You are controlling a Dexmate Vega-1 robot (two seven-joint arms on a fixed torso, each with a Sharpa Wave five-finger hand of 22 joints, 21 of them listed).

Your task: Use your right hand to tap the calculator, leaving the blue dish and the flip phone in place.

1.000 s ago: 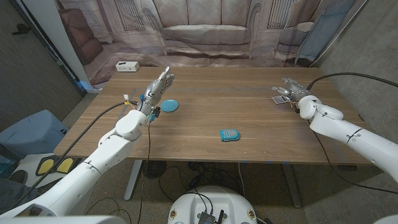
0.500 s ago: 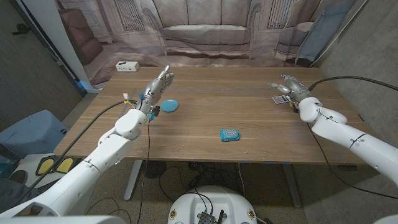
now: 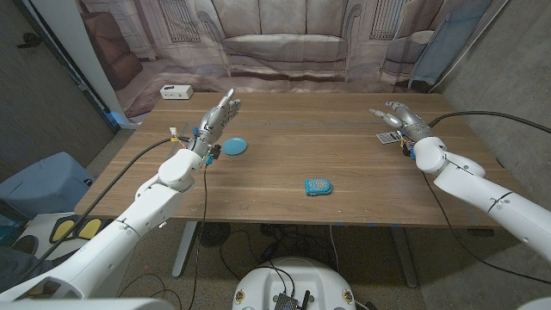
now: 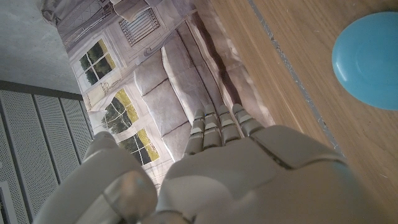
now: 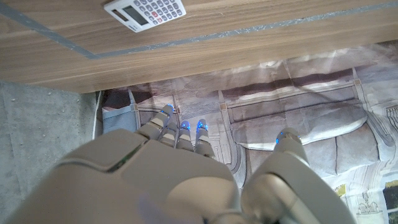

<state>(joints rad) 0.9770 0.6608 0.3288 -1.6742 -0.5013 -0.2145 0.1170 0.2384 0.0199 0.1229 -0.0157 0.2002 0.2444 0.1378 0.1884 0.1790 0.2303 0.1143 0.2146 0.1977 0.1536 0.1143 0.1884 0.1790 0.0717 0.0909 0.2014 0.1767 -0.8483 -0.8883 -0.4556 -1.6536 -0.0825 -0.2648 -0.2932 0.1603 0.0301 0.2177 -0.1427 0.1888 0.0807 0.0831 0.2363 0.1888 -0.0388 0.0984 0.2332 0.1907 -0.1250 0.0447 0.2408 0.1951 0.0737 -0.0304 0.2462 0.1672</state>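
Note:
The small white calculator (image 3: pixel 387 137) lies at the table's far right; in the right wrist view the calculator (image 5: pixel 145 12) shows its grey keys. My right hand (image 3: pixel 399 118) hovers above and just behind it, fingers spread, holding nothing, and the right hand (image 5: pixel 186 168) fills the wrist picture's lower part. The blue dish (image 3: pixel 234 145) sits at the left, with the blue dish (image 4: pixel 367 59) also in the left wrist view. My left hand (image 3: pixel 217 118) is raised beside it, fingers straight, empty. The teal flip phone (image 3: pixel 318 186) lies near the table's middle front.
A white power strip (image 3: pixel 176 91) lies at the table's far left corner. A printed backdrop of a sofa (image 3: pixel 284 43) hangs behind the table. Cables run along both arms.
My right hand has risen and shifted only slightly, still hovering near the calculator. The left arm has stayed still.

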